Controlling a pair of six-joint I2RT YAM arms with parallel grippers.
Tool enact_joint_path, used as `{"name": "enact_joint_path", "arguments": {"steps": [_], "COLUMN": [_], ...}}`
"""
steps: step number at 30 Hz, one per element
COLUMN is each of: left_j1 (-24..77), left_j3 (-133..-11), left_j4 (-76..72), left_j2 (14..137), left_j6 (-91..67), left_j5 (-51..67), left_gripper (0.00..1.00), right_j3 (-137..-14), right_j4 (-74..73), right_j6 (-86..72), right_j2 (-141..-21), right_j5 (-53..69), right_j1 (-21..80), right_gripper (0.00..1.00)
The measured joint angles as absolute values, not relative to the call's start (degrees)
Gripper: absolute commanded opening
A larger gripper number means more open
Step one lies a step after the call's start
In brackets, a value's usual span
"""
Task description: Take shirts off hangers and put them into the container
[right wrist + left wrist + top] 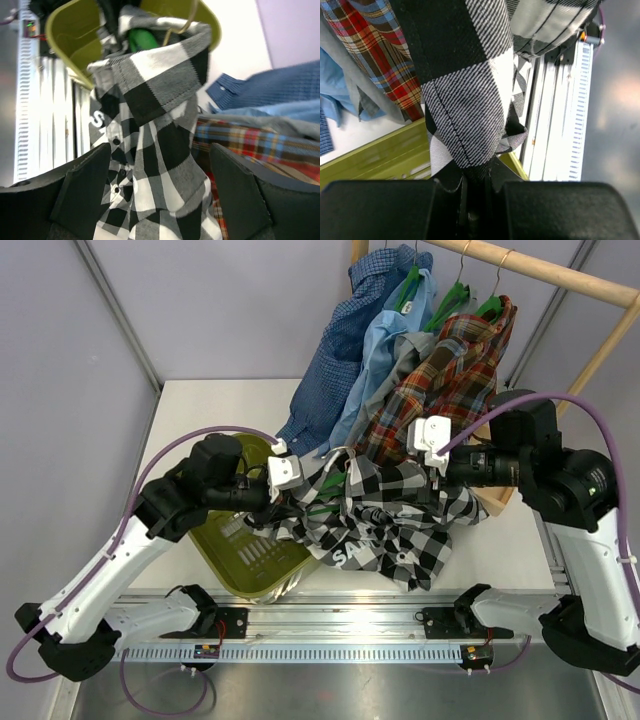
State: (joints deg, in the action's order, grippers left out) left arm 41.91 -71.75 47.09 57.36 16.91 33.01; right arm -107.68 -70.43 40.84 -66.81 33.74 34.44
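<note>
From above, the black-and-white check shirt point(400, 530) sags between both arms, with its left part over the rim of the olive container point(225, 565). White letters beginning "SA" show on a fold; the rest is unreadable. The left wrist view shows the left gripper point(475, 187) pinched tight on that cloth. In the right wrist view the right gripper point(160, 150) stands wide apart with the shirt between its fingers, and a green hanger point(142, 40) shows behind the collar.

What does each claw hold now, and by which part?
Left claw pinches a fold of the black-and-white check shirt; right claw is open, holding nothing.
</note>
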Motion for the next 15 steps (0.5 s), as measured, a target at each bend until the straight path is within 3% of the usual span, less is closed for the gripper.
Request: {"name": "enact_joint_path", "arguments": {"steps": [10, 14, 15], "left_j1": [41.9, 42.1, 42.1], "left_j3": [-75.7, -75.8, -75.8], "left_j4": [50.1, 49.2, 48.9], "left_j2": [57.1, 57.1, 57.1], "left_j6": [21.9, 21.8, 21.6], "left_j5": [35.8, 36.4, 36.4], "left_gripper": [0.0, 0.0, 0.0], "right_j3": [-107.3, -107.3, -107.3], "right_j4": [-76.5, -76.6, -76.6], "right_j6": [50.2, 50.9, 50.8], "right_j2": [-75.2, -77.9, -78.2], "right_j5": [45.1, 47.7, 48.2], "right_j1": [34.4, 34.4, 34.4], "right_gripper": [0.8, 0.67, 0.55]}}
